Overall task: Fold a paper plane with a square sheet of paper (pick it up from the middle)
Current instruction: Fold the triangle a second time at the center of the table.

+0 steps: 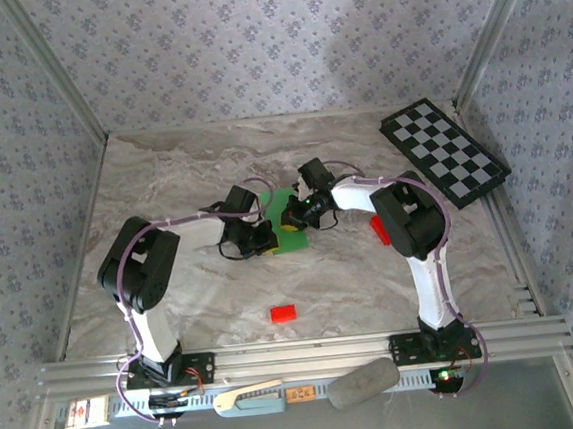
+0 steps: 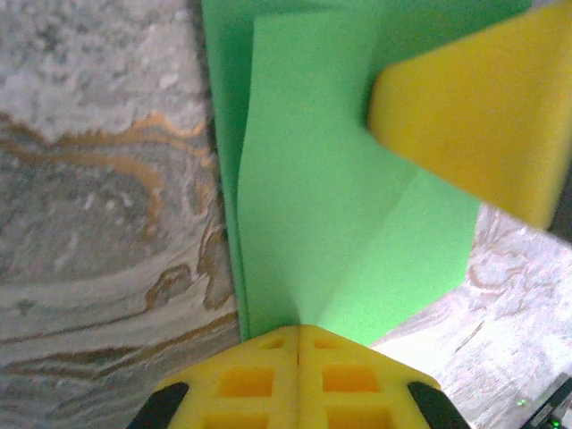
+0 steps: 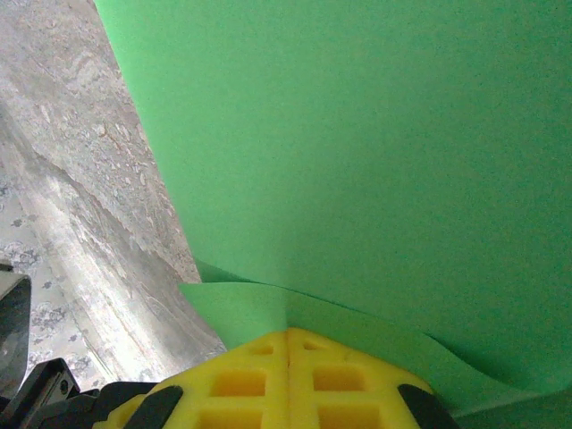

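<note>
While reaching in from the left across the marbled bench (image 1: 192,283), shuts the left jaws completely, yellow fingertips (image 2: 268,384) pressed together with no gap and pinching the near edge of the green sheet of paper (image 2: 331,197) just where a crease runs into them. Towards the front, well apart from both arms, a small red block (image 1: 283,313) lying flat. At mid-bench, between the two arms, lies that sheet, partly folded: one layer doubled over another along its left side, a slanting crease across the top layer, and a yellow finger (image 2: 474,116) of the right jaws resting on its far part. Further right, closes the right jaws fully as well, nipping a curled-up edge of the same paper, with the rest spreading ahead as a broad green plane. Just beside the right arm, a red wedge (image 1: 379,228). At the far right rear, a checkerboard (image 1: 445,150) set at an angle near the wall.
</note>
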### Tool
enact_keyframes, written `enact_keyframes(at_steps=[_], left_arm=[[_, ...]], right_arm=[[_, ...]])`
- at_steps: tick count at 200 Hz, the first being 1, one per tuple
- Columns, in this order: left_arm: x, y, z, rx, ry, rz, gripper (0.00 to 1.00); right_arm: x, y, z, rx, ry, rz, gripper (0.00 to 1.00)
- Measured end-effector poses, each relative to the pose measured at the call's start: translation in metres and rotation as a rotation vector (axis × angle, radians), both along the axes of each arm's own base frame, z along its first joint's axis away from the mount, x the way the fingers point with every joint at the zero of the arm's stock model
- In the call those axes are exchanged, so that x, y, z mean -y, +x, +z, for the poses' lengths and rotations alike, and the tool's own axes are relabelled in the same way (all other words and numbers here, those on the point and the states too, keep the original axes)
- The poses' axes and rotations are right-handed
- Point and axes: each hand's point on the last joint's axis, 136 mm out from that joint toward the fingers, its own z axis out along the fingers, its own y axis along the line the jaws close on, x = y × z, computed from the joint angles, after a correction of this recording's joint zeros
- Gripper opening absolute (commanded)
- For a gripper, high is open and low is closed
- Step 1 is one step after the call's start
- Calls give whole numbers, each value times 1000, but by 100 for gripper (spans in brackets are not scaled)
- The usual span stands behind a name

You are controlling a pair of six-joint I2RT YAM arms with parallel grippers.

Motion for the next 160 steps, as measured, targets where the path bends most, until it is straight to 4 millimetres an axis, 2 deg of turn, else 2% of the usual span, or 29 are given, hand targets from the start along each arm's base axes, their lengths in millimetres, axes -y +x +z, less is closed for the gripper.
enact_keyframes(at_steps=[50,71,89,121,160], left_arm=[[-17,-22,2,-7,61,-65,1],[-20,-22,8,7,70,-67,1],[-17,-15,21,43,52,-51,2],[-1,10,37,104,-15,12,1],[6,24,21,67,-21,67,0]], right_arm=[[0,0,0,-3,-2,0,2],[0,0,0,-2,-2,0,2],[0,0,0,-3,-2,0,2],[0,0,0,-3,-2,0,2],[0,0,0,-3,-1,0,2]])
